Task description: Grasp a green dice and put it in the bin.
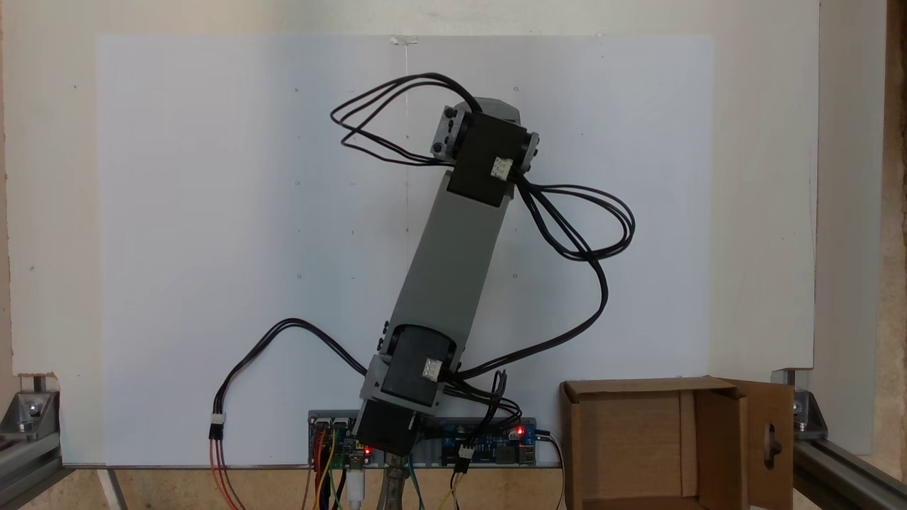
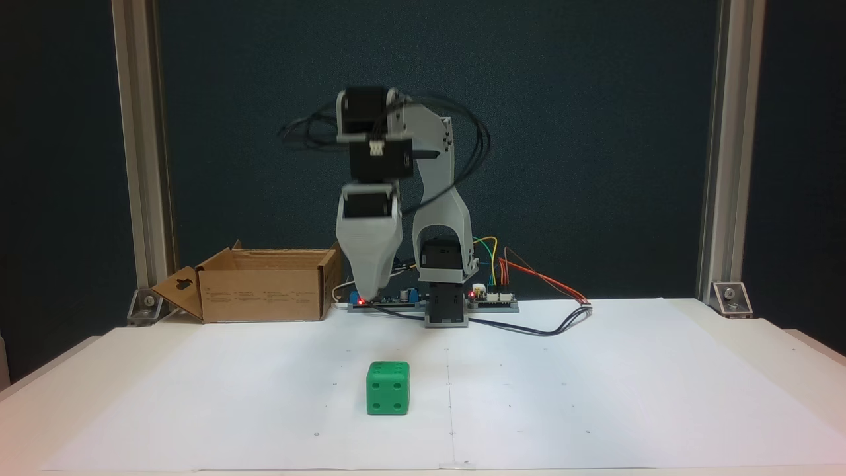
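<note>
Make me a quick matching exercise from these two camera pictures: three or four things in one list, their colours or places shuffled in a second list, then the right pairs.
1. green dice
2. bin
3. gripper
4. circuit boards

A. brown cardboard, flap with a handle hole
B. hanging above the paper, pointing down
C. at the arm's base, red lights on
D. resting on the white paper, apart from the arm

Pairs: 1-D, 2-A, 3-B, 4-C

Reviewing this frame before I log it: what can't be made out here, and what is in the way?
- Gripper: in a fixed view it points down edge-on, one jaw behind the other, so open or shut cannot be told.
- Green dice: from above, the arm covers the spot where it would lie.
- Bin: its inside is hidden by the front wall; from above, the bin is cut off by the bottom edge.
</note>
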Robot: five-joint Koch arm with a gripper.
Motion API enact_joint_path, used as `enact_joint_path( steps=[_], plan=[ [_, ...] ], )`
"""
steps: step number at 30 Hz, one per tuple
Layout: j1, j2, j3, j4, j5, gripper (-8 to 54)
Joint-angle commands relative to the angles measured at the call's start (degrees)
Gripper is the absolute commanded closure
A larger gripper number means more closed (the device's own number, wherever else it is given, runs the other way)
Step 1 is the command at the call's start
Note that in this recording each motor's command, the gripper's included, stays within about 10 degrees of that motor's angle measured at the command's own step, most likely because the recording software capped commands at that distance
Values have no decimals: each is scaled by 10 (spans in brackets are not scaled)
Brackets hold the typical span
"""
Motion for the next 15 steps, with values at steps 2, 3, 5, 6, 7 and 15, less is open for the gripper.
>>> enact_joint_path(
  steps=[2, 3, 5, 6, 7, 15],
  plan=[
    [-11, 3, -20, 28, -18, 4],
    [-12, 1, -18, 25, -16, 5],
    [-17, -4, -11, 16, -8, 6],
    [-18, -4, -2, 4, -6, 7],
    [-19, -4, 6, -11, -3, 6],
    [-18, -11, 30, -77, 38, 15]
  ],
)
